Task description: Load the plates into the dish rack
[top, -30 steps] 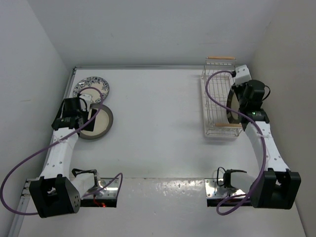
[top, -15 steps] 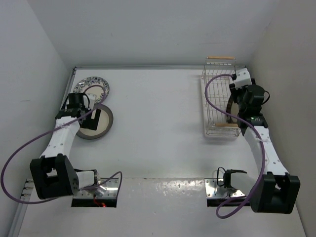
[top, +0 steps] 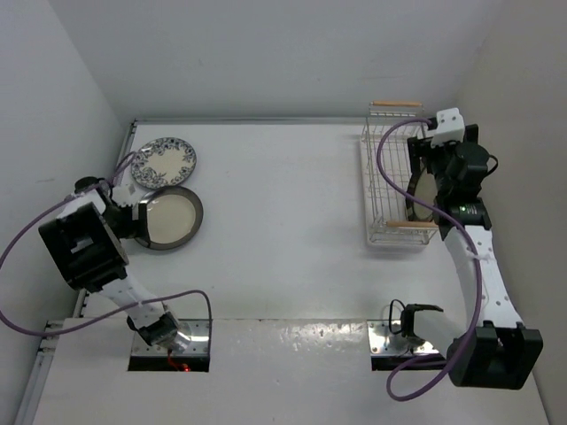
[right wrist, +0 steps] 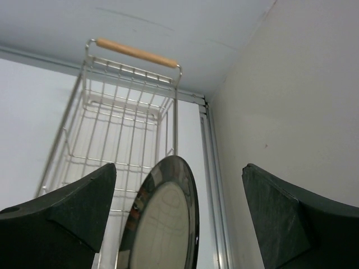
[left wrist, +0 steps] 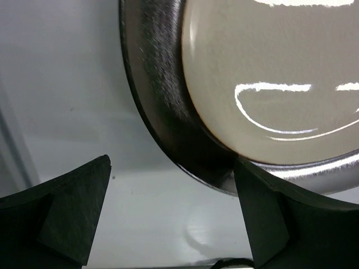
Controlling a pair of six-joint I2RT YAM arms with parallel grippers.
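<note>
The dish rack (top: 388, 181) stands at the far right, and a cream plate with a black rim (top: 418, 197) stands on edge inside it against its right side. My right gripper (top: 427, 173) hovers over that plate, open. In the right wrist view the black-rimmed plate (right wrist: 168, 224) rises between the fingers (right wrist: 73, 207) with a gap on both sides. At the left, a cream plate with a grey-brown rim (top: 170, 218) lies flat, and the blue floral plate (top: 165, 160) lies just behind it. My left gripper (top: 137, 215) is open and low at that plate's left edge (left wrist: 168, 112); its right finger (left wrist: 269, 218) overlaps the rim.
The side walls stand close to both arms. A metal rail (top: 129, 142) runs along the table's left edge. The rack's wooden handles (right wrist: 136, 53) are at its near and far ends. The right arm's purple cable (top: 390, 168) loops over the rack.
My right gripper has opened, let go of the black-rimmed plate in the rack, and lifted away. The left arm has swung back left, bringing its gripper from over the grey-brown-rimmed plate down to its left edge.
</note>
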